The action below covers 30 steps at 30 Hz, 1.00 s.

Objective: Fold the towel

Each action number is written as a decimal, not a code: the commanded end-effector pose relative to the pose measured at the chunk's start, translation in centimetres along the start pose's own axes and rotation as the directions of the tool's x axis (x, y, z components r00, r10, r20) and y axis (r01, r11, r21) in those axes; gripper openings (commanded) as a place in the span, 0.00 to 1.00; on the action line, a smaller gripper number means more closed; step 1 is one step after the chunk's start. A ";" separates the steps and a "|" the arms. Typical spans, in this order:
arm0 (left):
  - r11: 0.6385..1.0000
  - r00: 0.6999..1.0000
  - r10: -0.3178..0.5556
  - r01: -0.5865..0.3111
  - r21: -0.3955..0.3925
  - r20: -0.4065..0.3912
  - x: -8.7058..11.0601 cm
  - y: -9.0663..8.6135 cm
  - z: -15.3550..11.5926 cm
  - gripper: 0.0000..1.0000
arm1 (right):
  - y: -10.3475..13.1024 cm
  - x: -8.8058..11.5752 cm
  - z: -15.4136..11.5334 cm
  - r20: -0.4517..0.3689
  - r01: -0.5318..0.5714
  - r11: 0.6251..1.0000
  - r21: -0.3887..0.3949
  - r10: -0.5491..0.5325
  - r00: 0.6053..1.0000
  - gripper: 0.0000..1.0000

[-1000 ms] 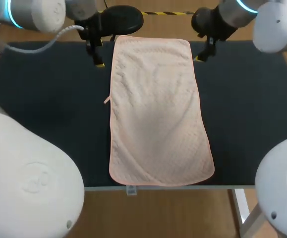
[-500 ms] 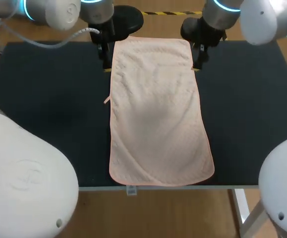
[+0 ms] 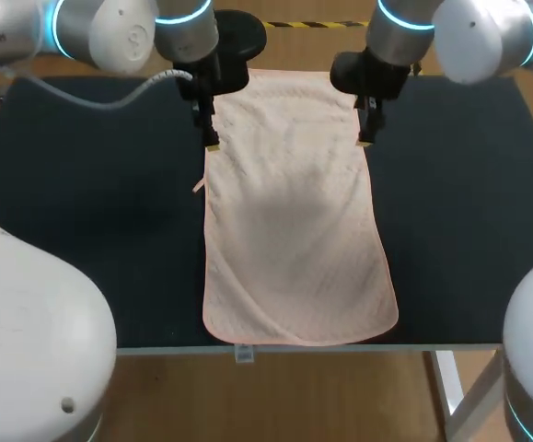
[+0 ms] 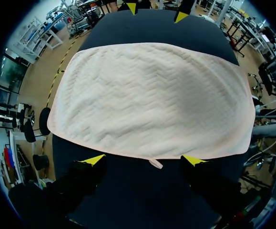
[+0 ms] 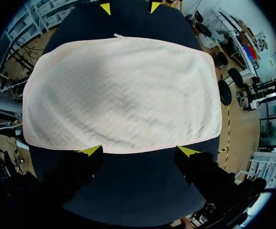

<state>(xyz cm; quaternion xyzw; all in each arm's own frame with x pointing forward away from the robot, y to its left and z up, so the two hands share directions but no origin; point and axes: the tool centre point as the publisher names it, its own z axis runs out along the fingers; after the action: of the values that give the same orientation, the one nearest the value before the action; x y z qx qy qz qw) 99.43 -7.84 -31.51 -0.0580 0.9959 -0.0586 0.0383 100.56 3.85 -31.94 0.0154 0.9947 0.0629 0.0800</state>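
Observation:
A pale pink towel (image 3: 289, 203) lies flat on the dark table (image 3: 82, 203), its long sides running from far to near. My left gripper (image 3: 210, 138) hangs open over the towel's left edge near the far end, and my right gripper (image 3: 365, 133) hangs open over the right edge opposite it. In the left wrist view the towel (image 4: 152, 98) spreads ahead of the open gripper (image 4: 143, 160), its hem and a small loop tag (image 4: 155, 164) lying between the yellow tips. In the right wrist view the towel's (image 5: 123, 93) hem sits just ahead of the open gripper (image 5: 139, 150). Neither gripper holds anything.
The towel's near end (image 3: 298, 336) reaches almost to the table's front edge. Dark tabletop lies bare on both sides of the towel (image 3: 459, 203). Across the towel, each wrist view shows the other arm's yellow tips (image 4: 180, 16) (image 5: 105, 8).
Both arms have come down toward the towel, the left one also a little inward, so that each gripper now hangs at a long edge. The towel has not moved.

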 end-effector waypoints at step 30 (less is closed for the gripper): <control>0.999 0.996 0.041 -0.039 0.019 -0.078 2.4 -1.8 3.3 1.00 | -0.3 0.6 3.6 -0.003 0.085 0.996 0.019 -0.085 0.996 1.00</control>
<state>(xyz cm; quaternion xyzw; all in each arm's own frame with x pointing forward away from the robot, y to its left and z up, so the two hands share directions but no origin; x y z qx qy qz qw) 97.86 -10.26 -34.70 -0.0380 0.9966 -0.0729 0.0000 100.56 4.11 -35.74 -0.0262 0.9949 0.0515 0.0822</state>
